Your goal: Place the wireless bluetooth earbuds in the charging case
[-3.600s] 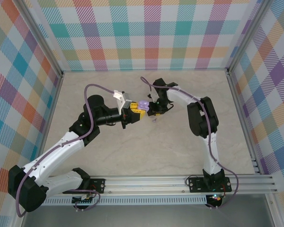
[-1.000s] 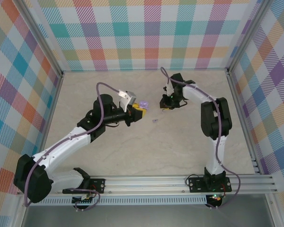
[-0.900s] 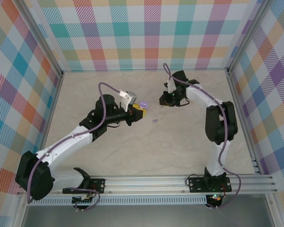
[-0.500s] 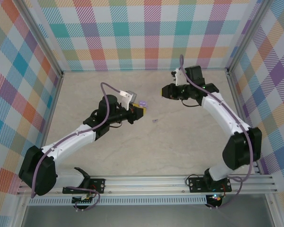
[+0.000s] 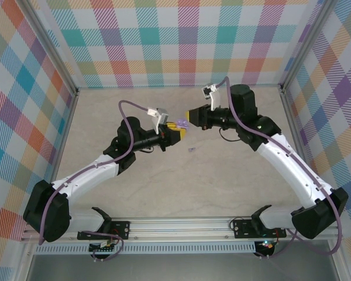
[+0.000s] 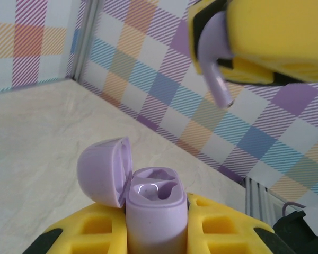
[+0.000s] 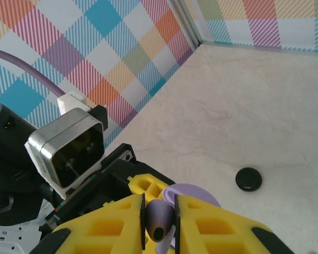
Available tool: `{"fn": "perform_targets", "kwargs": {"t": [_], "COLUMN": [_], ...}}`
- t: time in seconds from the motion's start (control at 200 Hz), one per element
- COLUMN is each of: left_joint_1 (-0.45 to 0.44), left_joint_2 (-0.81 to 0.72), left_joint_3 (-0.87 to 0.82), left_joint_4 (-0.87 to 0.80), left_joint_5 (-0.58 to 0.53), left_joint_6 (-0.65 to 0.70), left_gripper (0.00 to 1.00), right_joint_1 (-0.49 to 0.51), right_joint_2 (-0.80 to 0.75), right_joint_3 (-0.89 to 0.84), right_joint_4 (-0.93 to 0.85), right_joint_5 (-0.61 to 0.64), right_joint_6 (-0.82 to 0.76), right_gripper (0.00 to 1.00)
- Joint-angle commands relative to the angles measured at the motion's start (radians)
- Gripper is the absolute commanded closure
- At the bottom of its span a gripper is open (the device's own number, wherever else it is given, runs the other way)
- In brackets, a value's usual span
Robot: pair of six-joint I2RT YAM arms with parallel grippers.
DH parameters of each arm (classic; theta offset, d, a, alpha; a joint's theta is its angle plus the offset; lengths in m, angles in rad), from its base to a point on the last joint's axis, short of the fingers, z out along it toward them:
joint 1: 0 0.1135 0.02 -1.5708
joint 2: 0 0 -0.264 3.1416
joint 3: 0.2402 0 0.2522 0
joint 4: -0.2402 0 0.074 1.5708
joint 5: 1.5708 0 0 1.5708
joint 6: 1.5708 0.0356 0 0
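Above the middle of a pale marbled tabletop, walled in by pastel plaid panels, two robot arms bring their yellow-padded tools nearly tip to tip. The left tool is closed on a lavender charging case, clamping its lower body between the two yellow fingers so that the case stands upright. The lid is swung back to one side, and two wells show in the open top.

The right tool, reaching in from the far right side, is closed on a lavender earbud. In the left wrist view, the bud's head is pinched at the edge of a yellow pad, with its stem hanging down and slightly tilted. The bud sits above and to the right of the open case and is clearly apart from it. From the right wrist, the same earbud is seen end-on in the narrow slot between the right tool's fingers. A curve of the lavender case shows just behind them, and the left arm's boxy wrist camera faces back from close by.

A second earbud, also pale lavender, lies loose on the tabletop just below the two tools, touching neither. A small black disc rests flat on the surface beyond the case in the right wrist view.
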Motion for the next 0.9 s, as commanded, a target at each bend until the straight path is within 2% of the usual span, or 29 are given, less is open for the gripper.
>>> {"fn": "perform_targets", "kwargs": {"t": [0.0,0.9], "left_joint_1": [-0.014,-0.031], "left_joint_2": [0.001,-0.013], "left_joint_3": [-0.005,0.032], "left_joint_4": [0.119,0.134], "left_joint_5": [0.059,-0.003], "left_joint_6": [-0.014,-0.073], "left_gripper": [0.81,0.81], "right_joint_1": [0.029,0.061], "right_joint_2": [-0.02,-0.019], "right_joint_3": [-0.015,-0.044], "right_joint_4": [0.058,0.081], "right_joint_5": [0.059,0.084], "right_joint_6": [-0.021,-0.017], "right_gripper": [0.8,0.81]}}
